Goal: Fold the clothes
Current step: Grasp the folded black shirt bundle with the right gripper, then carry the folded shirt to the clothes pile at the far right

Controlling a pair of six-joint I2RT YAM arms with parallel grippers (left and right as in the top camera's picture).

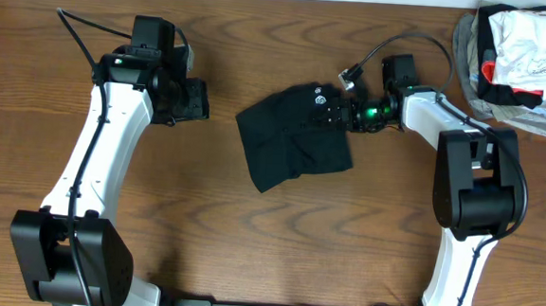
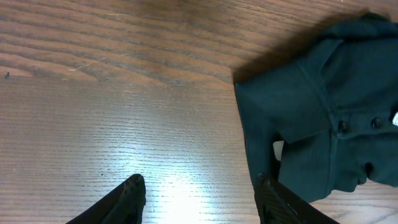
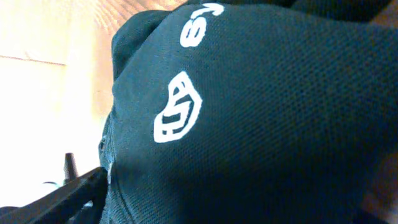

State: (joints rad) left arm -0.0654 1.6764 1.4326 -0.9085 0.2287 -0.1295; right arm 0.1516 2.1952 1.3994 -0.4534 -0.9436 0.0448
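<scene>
The black T-shirt (image 1: pixel 293 140) lies bunched in a rough rectangle at the table's middle, its small white logo (image 1: pixel 321 99) near its top right. My left gripper (image 1: pixel 198 101) is open and empty, just left of the shirt; in the left wrist view its fingers (image 2: pixel 199 186) straddle bare wood, with the shirt (image 2: pixel 323 124) at the right finger. My right gripper (image 1: pixel 351 115) is at the shirt's right edge. In the right wrist view the fabric (image 3: pixel 249 112) and logo (image 3: pixel 177 109) fill the frame. One finger shows far out at the lower left, the other is hidden.
A heap of white, grey, red and black garments (image 1: pixel 521 59) sits at the table's far right corner, behind the right arm. The brown wooden table (image 1: pixel 248 246) surrounds the shirt.
</scene>
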